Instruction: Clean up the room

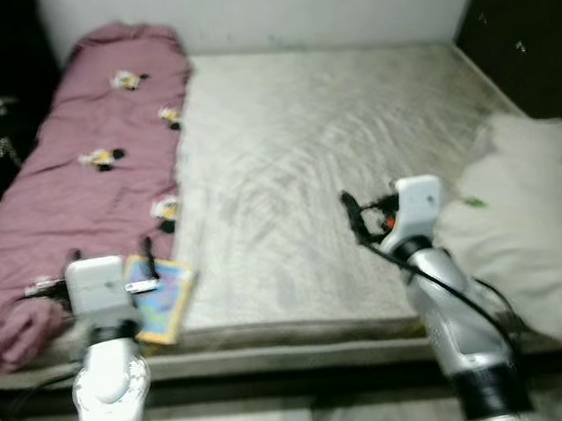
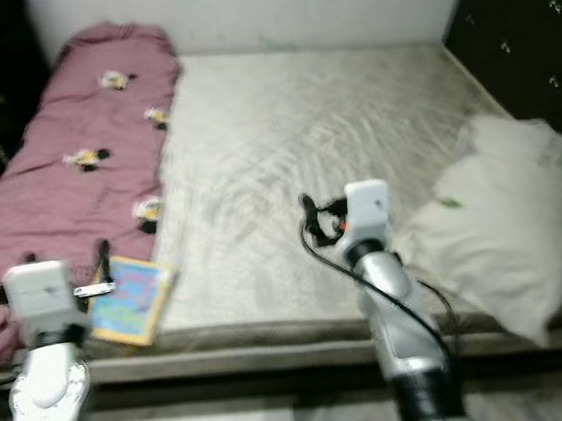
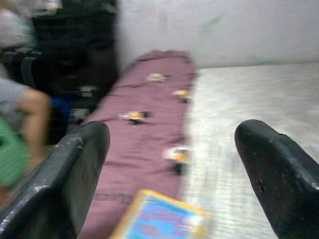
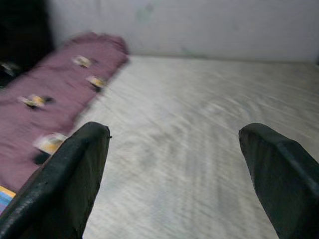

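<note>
Lying at the near edge of the grey mattress [image 1: 297, 169], a bright yellow-bordered picture book [image 1: 161, 295] is seen beside the mauve quilted blanket [image 1: 87, 181]. Just before it the left gripper [image 3: 172, 174] is held wide open, empty. The right gripper [image 4: 174, 169] is likewise spread, empty, near the white pillow [image 1: 528, 215].

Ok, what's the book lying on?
The book lies at the bed's near edge, partly on the grey mattress and partly on the purple blanket. Whatever is beneath it is covered.
</note>
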You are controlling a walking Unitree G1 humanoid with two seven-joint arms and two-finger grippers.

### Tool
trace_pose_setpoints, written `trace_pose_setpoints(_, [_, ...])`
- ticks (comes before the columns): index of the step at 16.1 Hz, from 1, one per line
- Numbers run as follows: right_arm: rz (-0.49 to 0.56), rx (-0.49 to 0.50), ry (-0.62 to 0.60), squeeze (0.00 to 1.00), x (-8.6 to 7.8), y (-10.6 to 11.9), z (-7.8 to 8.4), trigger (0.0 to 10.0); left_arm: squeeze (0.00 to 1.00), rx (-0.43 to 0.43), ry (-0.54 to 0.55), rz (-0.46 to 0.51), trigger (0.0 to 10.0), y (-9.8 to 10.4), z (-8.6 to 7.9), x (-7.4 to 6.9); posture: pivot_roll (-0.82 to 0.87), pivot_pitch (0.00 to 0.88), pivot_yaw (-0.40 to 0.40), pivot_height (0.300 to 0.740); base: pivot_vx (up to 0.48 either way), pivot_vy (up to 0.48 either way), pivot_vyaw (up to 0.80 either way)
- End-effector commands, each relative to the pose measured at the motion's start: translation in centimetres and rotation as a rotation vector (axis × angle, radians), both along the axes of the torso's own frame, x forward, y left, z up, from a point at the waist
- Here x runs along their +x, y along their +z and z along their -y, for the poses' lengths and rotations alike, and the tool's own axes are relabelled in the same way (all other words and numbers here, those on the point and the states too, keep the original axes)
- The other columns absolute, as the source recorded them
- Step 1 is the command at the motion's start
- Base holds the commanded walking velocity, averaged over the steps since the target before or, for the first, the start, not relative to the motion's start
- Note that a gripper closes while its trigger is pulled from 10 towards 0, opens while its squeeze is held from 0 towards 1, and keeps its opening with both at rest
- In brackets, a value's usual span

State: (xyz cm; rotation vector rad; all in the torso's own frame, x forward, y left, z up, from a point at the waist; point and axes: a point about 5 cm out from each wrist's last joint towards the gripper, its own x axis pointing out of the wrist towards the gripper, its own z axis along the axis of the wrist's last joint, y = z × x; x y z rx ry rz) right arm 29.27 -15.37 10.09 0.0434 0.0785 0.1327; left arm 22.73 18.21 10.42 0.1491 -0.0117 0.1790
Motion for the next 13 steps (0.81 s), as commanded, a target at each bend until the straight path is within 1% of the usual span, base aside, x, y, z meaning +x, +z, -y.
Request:
trace_pose_setpoints(1, [0.029,0.008,-0.004,0.0,0.33,0.73,-0.2,10.0,0.0,0.02,0.016,0.008,10.0,0.3,-0.73,0.0,-0.04,0.0,-0.027,0.74,0.0,-0.368,0.0])
trace_pose_setpoints(6, [0.028,0.004,-0.001,0.0,0.43,0.66,-0.28,10.0,0.0,0.021,0.01,0.008,10.0,0.25,-0.57,-0.05,-0.03,0.0,-0.03,0.74,0.0,-0.341,0.0])
trace_pose_setpoints(10, [0.027,-0.002,0.0,0.0,0.43,0.61,-0.24,10.0,0.0,0.006,0.015,0.016,10.0,0.27,-0.45,-0.02,-0.03,0.0,-0.031,0.74,0.0,0.0,0.0])
trace_pose_setpoints(13, [0.025,-0.006,-0.002,0.0,0.43,0.57,-0.18,10.0,0.0,-0.021,-0.022,0.026,10.0,0.37,-0.1,-0.05,-0.04,0.0,-0.032,0.74,0.0,0.0,0.0])
